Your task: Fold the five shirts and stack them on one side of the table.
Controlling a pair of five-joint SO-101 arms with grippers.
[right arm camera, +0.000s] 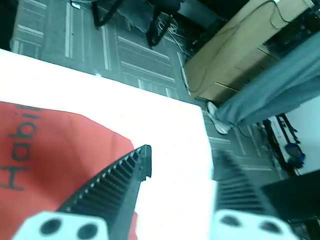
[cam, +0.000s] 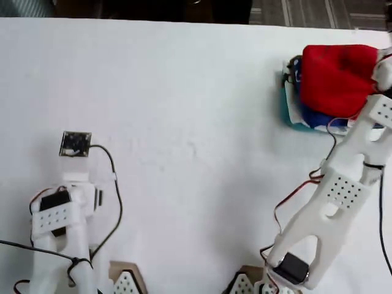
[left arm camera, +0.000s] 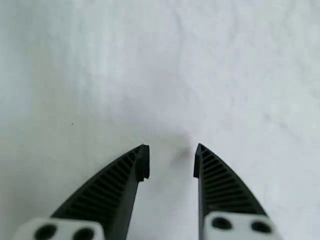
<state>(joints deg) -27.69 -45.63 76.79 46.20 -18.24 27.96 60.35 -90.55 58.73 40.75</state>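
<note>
Firstly, at the near left of the white tabletop (cam: 196, 116) stands the left arm (cam: 58, 217), built of white plastic with perforated plates and looped with black and red wires. A small square camera board (cam: 75, 144) sits at its front end. The left jaws are apart: their black ribbed fingers (left arm camera: 120, 185) taper to points over bare tabletop, whose surface looks like matte cloth with faint creases.

Towards the right, the right arm (cam: 334, 196), of the same white perforated plastic, stretches from the near edge up to the far right corner. There the folded shirts lie in one stack at the right side of the tabletop. A red shirt (cam: 337, 76) is on top, soft and roughly rectangular with rounded corners. A blue layer (cam: 318, 117) and a teal layer (cam: 285, 110) stick out from under it.

The right jaws are apart as well. One ribbed finger (right arm camera: 115, 185) lies over the edge of the red shirt, which bears dark lettering; the other is over white tabletop. Whether either touches the cloth I cannot tell. Beyond the tabletop's edge are grey carpet (right arm camera: 125, 55) and a wooden cabinet (right arm camera: 240, 50).
</note>
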